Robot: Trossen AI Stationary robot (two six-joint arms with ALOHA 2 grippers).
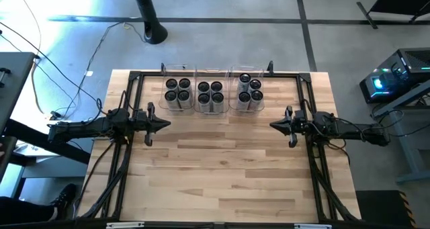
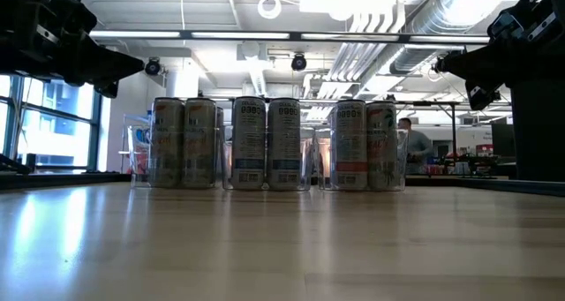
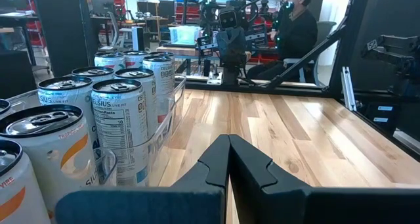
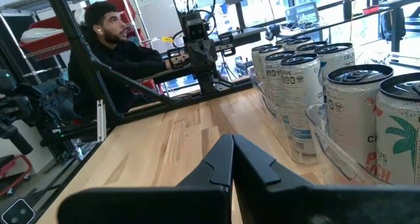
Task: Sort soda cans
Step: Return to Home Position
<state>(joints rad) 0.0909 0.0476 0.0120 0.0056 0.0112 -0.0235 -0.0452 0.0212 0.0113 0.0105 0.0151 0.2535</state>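
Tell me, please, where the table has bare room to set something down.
The light wooden table is bare between the left end effector and right end effector and on to its near edge. Crowded: the far edge, with three clear plastic bins of silvery soda cans.

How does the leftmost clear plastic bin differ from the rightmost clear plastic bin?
The leftmost clear plastic bin holds its silvery soda cans in a tidy square; the rightmost clear plastic bin has one can set farther back. The left bin's cans carry orange marks; a right-bin can shows a green palm. Both hold four upright cans. Left claw and right claw wait shut.
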